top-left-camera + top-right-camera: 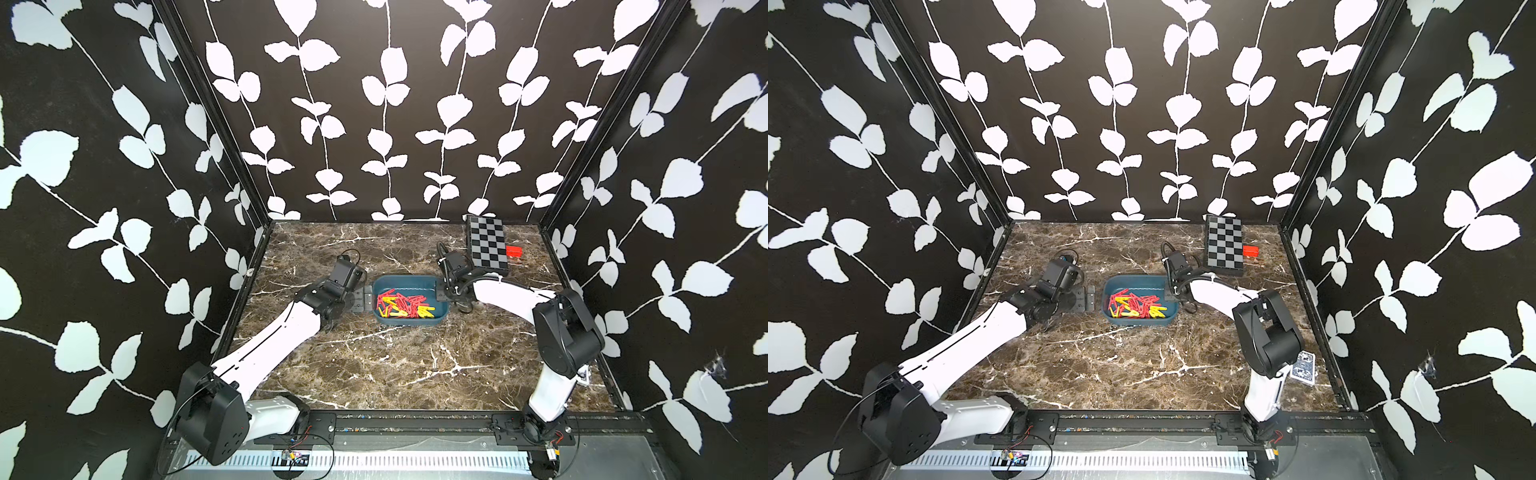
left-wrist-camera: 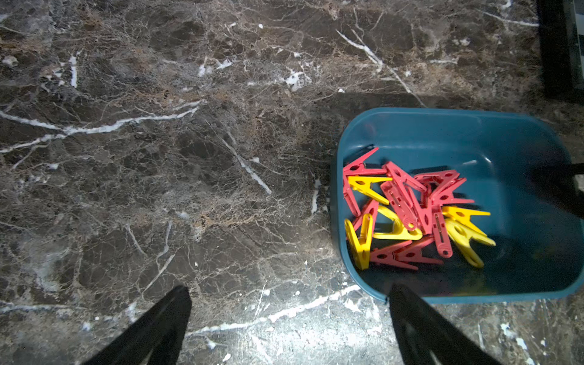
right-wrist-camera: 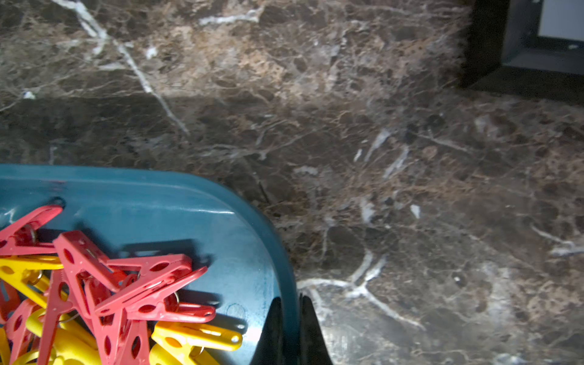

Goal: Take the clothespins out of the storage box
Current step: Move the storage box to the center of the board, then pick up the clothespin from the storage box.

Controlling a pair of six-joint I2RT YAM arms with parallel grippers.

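Observation:
The storage box (image 1: pixel 409 284) (image 1: pixel 1142 284) is a teal tub in the middle of the marble table. A heap of red and yellow clothespins (image 1: pixel 405 306) (image 1: pixel 1136 306) lies inside it. My right gripper (image 1: pixel 440 293) (image 1: pixel 1170 293) is at the tub's right end. In the right wrist view it (image 3: pixel 289 303) is shut on the storage box (image 3: pixel 158 196) wall, one finger inside and one outside, beside the clothespins (image 3: pixel 94 284). My left gripper (image 1: pixel 361 300) (image 1: pixel 1086 298) (image 2: pixel 289 290) stands open just off the tub's left end, holding nothing. One fingertip is close to the storage box (image 2: pixel 458 139) rim, near the clothespins (image 2: pixel 410 211).
A black-and-grey checkerboard box (image 1: pixel 487 245) (image 1: pixel 1224 245) lies at the back right with a small red block (image 1: pixel 514 251) (image 1: pixel 1250 251) beside it. A patterned card pack (image 1: pixel 1303 368) lies by the right arm's base. Leaf-patterned walls close in the table on three sides.

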